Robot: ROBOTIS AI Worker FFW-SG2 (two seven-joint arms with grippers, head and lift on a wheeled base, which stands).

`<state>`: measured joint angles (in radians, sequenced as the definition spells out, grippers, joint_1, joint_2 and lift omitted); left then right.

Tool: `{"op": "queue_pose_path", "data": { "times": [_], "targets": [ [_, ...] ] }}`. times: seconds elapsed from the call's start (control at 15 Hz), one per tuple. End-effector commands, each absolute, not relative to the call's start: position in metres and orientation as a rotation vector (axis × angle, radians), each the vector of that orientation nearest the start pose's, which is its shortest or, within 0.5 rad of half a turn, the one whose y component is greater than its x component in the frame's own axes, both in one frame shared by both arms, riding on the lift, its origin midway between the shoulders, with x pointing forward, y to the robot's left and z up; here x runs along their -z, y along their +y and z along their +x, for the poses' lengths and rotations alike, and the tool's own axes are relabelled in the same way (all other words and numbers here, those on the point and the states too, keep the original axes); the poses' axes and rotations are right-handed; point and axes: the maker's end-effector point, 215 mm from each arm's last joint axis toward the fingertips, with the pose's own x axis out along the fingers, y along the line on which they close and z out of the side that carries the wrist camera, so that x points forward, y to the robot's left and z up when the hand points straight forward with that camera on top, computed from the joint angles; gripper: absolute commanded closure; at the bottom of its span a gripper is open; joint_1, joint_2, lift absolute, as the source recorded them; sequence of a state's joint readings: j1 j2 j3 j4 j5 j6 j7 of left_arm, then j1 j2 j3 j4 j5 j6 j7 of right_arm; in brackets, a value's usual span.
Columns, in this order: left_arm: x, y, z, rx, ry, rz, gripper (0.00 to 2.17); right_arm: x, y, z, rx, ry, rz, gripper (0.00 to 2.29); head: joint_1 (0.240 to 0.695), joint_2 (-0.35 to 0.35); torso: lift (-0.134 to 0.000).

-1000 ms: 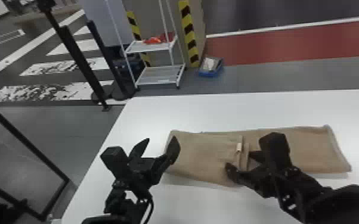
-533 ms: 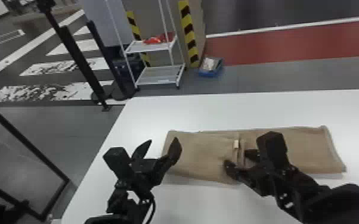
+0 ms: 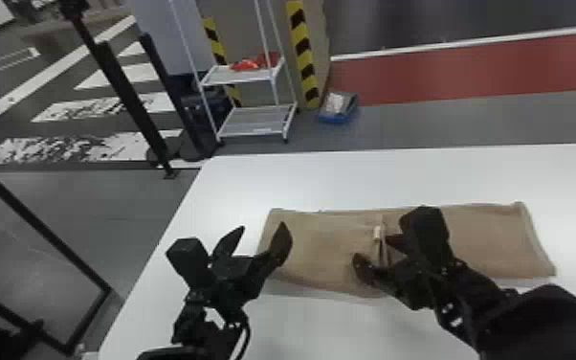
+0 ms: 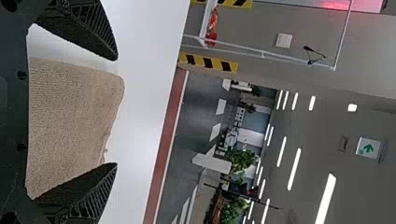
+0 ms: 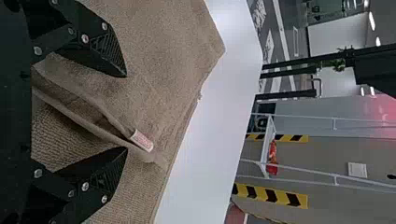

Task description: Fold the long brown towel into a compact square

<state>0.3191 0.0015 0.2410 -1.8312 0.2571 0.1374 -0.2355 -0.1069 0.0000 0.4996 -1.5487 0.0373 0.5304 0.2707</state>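
From afar, I'm apparently readying a pinch, my black right gripper straddling the folded edge of the long brown cloth towel, my black left gripper hovering near its left end, both pairs of fingers apart.

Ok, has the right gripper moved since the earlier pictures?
Yes, slightly. In the head view, the right gripper has shifted toward the robot's left and a little forward, nearer the left and far edges of the white table.

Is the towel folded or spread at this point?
Partly folded: the towel has its left part doubled over, edge at mid-length, the right part extending beyond.
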Motion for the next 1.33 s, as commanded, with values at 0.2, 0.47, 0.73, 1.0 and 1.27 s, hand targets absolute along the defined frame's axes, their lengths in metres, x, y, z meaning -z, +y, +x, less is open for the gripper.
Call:
{"op": "queue_pose_path", "data": {
  "times": [0.2,0.47,0.73,1.0,1.27],
  "targets": [
    [0.402,0.31,0.484,0.011,0.148,-0.228,0.08,0.452,0.086,0.503,-0.748,0.458,-0.15,0.82,0.695,0.35,-0.126],
    [0.404,0.309,0.484,0.014,0.152,-0.231,0.08,0.454,0.084,0.503,-0.743,0.466,-0.157,1.03,0.695,0.35,-0.126],
    [0.406,0.311,0.483,0.012,0.15,-0.23,0.08,0.443,0.082,0.506,-0.736,0.451,-0.132,1.33,0.695,0.35,-0.126],
    [0.404,0.314,0.483,0.01,0.146,-0.233,0.08,0.387,0.077,0.51,-0.723,0.363,-0.059,1.33,0.695,0.35,-0.126],
    [0.402,0.317,0.482,0.005,0.137,-0.236,0.08,0.375,0.025,0.529,-0.627,0.348,0.012,1.33,0.695,0.35,-0.126]
  ]
}}
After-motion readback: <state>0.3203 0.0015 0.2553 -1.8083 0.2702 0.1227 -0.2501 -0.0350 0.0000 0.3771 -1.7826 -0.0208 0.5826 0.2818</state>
